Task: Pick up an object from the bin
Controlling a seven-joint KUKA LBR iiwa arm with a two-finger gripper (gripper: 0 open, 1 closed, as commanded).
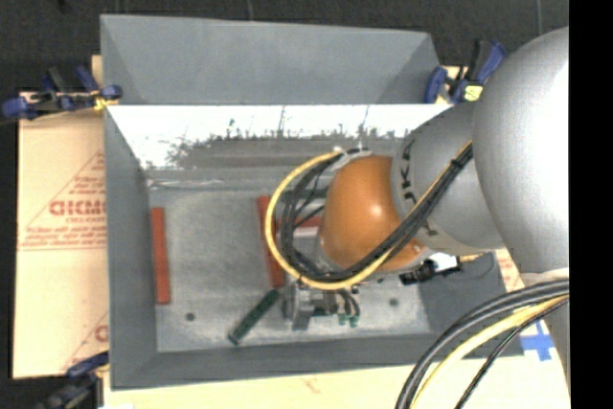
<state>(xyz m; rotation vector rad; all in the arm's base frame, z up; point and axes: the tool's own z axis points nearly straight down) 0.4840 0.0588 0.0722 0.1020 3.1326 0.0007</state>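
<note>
The grey bin (124,235) sat beneath the arm (498,177), which reached in from the right. One red-brown bar (160,256) lay by the left wall, and a second bar (261,206) lay partly behind cables. The claw (311,306) hung low near the front wall, just beside a dark green stick (253,317). Whether it was apart or together could not be told.

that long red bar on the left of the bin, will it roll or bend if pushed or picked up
The red bar looks straight and flat-faced, so probably stiff, and likely to slide rather than roll. It lies flat on the bin floor, so tipping seems unlikely. Long and thin, it may tilt downward if gripped near one end.
</note>
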